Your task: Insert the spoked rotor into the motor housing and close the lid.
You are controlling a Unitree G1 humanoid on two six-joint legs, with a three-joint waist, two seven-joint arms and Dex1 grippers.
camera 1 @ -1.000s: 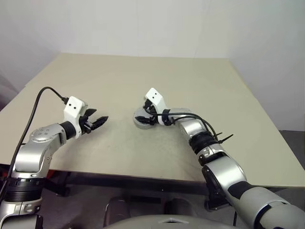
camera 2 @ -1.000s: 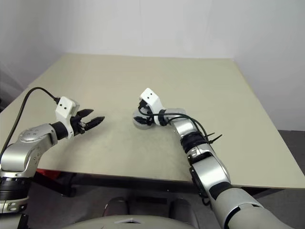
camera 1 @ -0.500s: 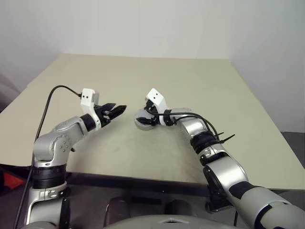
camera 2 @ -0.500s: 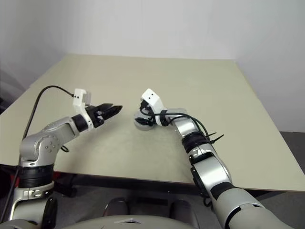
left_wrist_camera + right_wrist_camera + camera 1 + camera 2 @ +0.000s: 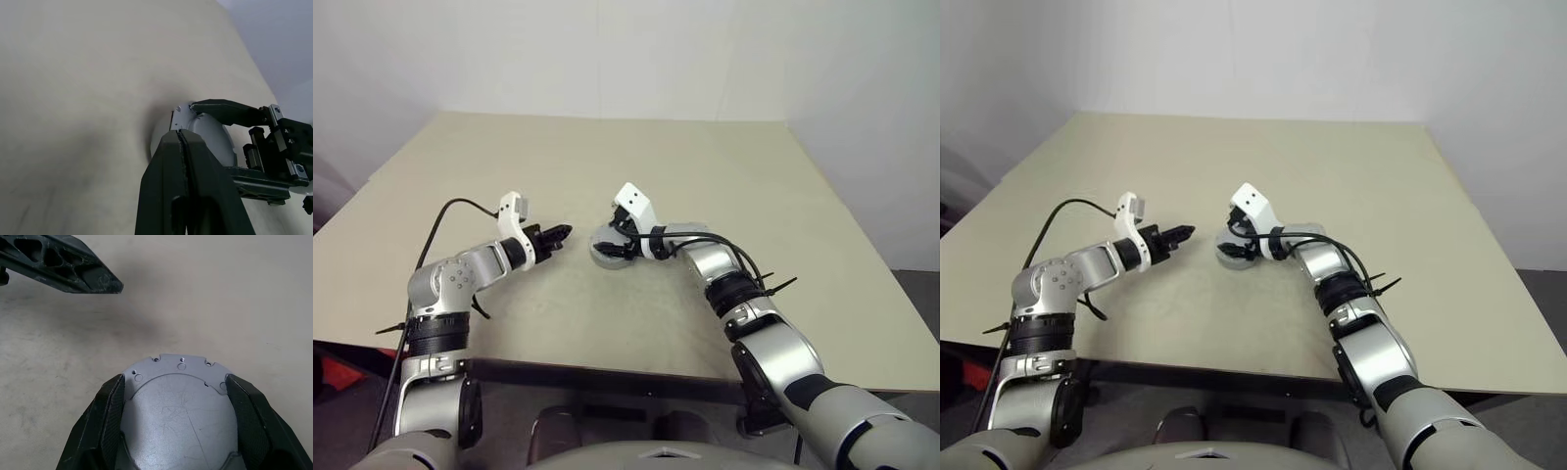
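Your right gripper [image 5: 176, 431] straddles the motor housing [image 5: 178, 406] near the centre of the beige worktop [image 5: 705, 176], one finger pressed on each side of its grey round face. Your left gripper [image 5: 563, 233], fingers pressed together and empty, hovers at the housing's 9 o'clock, just beside it, not touching.

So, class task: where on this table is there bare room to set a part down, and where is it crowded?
The table is bare along its far edge, by the right edge, and at the near left corner. It is crowded only mid-table, where the right end effector grips the grey motor housing and the left end effector points at it.
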